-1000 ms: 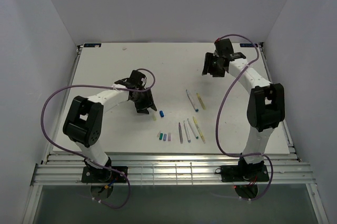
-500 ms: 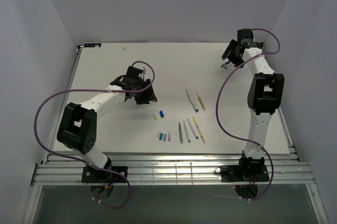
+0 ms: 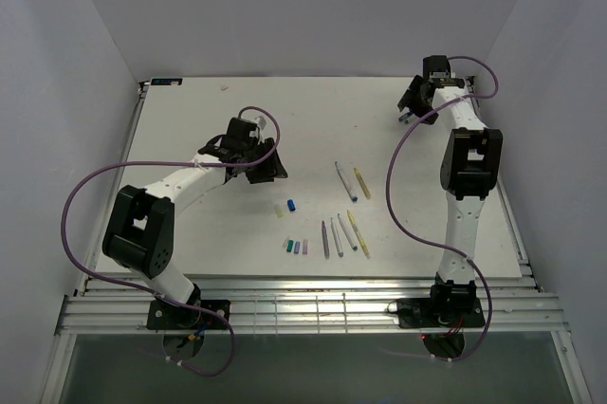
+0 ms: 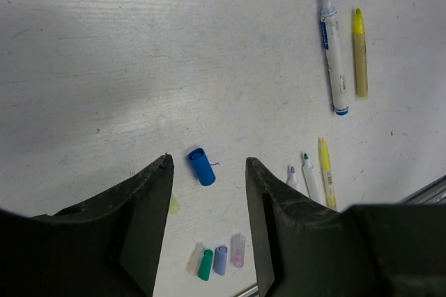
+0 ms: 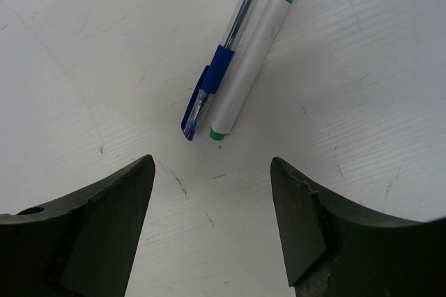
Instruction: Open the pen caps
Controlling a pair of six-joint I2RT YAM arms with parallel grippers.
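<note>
White table (image 3: pixel 190 233), plain white walls (image 3: pixel 85 63) on three sides.

Left side: the left gripper (image 3: pixel 267 170) has backed away from the blue cap (image 4: pixel 201 166) over the last second and now sits further up the table. Its jaws are spread with nothing between them. The cap lies loose on the table below, framed by the two fingers but touched by neither. The left arm is folded, elbow out toward the left edge, forearm reaching in toward the centre.

Centre: a short row of caps (image 3: pixel 296 246) lies near the front edge. Pens (image 3: pixel 343 233) lie just to their right, with two more pens a little beyond. The tips I can make out are bare. I read this batch as done.

Right side: the right arm has swung out of its bent pose and now stands nearly straight, reaching into the far right corner. The right gripper (image 5: pixel 210 164) has widened and is empty. It hangs over a green pen (image 5: pixel 251 67) and a ballpoint (image 5: pixel 223 67), which lie side by side, touching. The green end looks like a cap still on. My guess is the work moves there next.
</note>
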